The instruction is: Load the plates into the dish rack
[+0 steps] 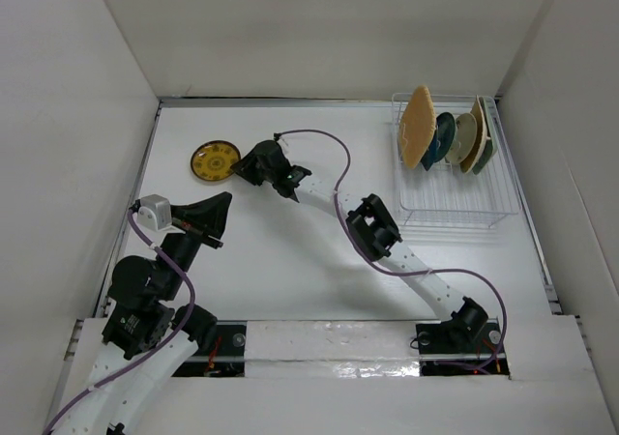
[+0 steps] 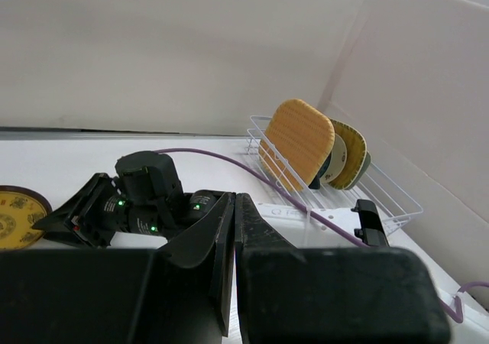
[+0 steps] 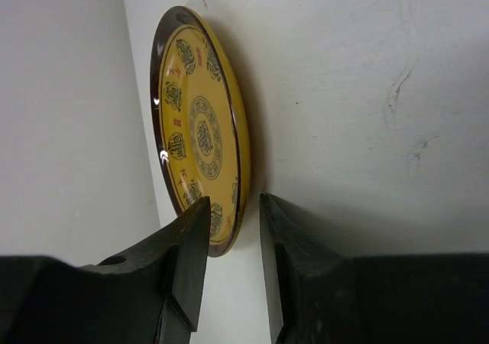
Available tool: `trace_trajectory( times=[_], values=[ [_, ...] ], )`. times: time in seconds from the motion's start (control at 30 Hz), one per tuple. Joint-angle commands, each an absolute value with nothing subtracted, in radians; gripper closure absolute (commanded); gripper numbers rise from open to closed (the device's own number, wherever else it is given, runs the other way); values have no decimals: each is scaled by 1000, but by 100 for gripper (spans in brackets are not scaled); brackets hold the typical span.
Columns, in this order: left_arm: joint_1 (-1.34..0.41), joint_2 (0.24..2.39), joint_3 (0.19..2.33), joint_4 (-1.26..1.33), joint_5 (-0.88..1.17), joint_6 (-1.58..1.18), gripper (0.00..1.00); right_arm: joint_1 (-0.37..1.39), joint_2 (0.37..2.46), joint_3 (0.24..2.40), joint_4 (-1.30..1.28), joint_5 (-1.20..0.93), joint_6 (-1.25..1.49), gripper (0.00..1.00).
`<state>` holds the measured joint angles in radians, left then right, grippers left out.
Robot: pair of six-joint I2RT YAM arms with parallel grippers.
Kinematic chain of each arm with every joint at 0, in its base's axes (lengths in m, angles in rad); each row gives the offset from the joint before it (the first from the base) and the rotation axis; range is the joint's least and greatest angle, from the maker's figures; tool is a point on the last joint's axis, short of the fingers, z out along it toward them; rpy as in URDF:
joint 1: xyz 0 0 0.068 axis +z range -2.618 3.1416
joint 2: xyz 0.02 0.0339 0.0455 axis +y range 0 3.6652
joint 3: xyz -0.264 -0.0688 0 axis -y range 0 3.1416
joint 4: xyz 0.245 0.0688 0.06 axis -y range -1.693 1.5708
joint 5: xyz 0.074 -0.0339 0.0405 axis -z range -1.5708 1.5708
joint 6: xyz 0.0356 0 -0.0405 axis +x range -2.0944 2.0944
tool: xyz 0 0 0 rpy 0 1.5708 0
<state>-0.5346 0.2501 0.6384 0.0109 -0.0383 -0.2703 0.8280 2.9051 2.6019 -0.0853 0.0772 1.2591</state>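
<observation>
Rim of the yellow plate point(image 3: 200, 130) is straddled by parted right gripper point(image 3: 234, 203) jaws; left gripper point(image 2: 234, 233) jaws are pressed together.

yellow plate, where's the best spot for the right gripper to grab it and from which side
Probably the rim nearest the right gripper, approached low from that side. The yellow plate lies flat on the table, but its lip lifts off the surface, so one finger can go under and one over. The jaws stand open in line with that edge.
</observation>
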Motion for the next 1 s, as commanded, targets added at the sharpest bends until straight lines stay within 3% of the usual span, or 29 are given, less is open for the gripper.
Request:
trace_trajectory(
  times=[0.0,0.27,0.37,0.67,0.97],
  values=[
    [-529,236,658,61,-29,-270,100,818,2931,2635,-80,54,1279,65],
    [-529,236,658,58,-34,-268,100,818,2924,2622,-78,66,1281,82],
    [-529,233,660,57,-38,-268,100,818,2918,2614,-78,77,1278,97],
    [-529,238,658,54,-40,-267,100,837,2766,2375,115,124,1203,100],
    [-529,241,657,55,-32,-270,100,876,2346,1999,346,258,962,100]
  ],
)
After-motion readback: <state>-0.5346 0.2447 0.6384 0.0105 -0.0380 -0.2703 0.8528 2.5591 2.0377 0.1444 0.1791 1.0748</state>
